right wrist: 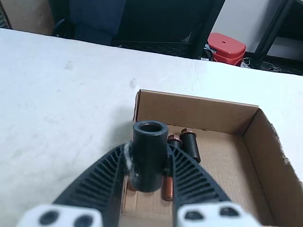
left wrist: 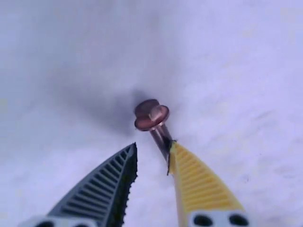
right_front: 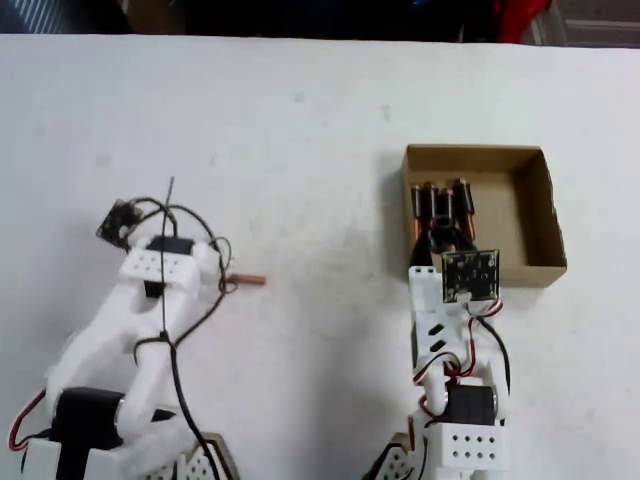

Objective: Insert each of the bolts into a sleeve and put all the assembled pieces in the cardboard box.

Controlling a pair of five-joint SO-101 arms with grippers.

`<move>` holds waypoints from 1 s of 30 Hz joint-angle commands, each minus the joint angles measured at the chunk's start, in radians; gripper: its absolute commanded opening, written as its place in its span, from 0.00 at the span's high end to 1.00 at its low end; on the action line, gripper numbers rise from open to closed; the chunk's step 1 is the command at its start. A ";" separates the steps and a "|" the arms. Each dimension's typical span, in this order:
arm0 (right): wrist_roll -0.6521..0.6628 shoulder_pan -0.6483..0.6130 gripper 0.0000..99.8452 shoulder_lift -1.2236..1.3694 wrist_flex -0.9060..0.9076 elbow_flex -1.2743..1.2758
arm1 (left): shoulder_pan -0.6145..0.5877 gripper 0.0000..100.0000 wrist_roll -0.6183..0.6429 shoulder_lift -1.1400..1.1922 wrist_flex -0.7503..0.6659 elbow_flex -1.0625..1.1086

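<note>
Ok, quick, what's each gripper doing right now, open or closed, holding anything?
Left gripper: open, a bolt against its yellow finger, not clamped.
Right gripper: closed on a black sleeve, above the cardboard box.

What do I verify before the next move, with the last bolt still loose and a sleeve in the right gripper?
1. Sleeve gripped: ok. The right gripper is shut on the black sleeve.
2. Sleeve bore free: ok. Its open end looks empty.
3. Bolt gripped: not ok. The left gripper is open, and the bolt lies on the table.
4. Bolt between the jaws: ok. Its shaft touches the yellow finger.
5. Box has room: ok. The cardboard box holds assembled pieces at one side, with bare floor beside them.
</note>
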 commanded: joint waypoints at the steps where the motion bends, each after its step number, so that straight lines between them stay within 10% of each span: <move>1: 0.000 0.010 0.98 -0.012 -0.018 0.006 | -0.010 0.86 0.011 -0.041 -0.074 0.011; 30: 0.000 0.010 0.98 -0.012 -0.018 0.006 | -0.041 0.86 0.012 -0.038 -0.250 0.081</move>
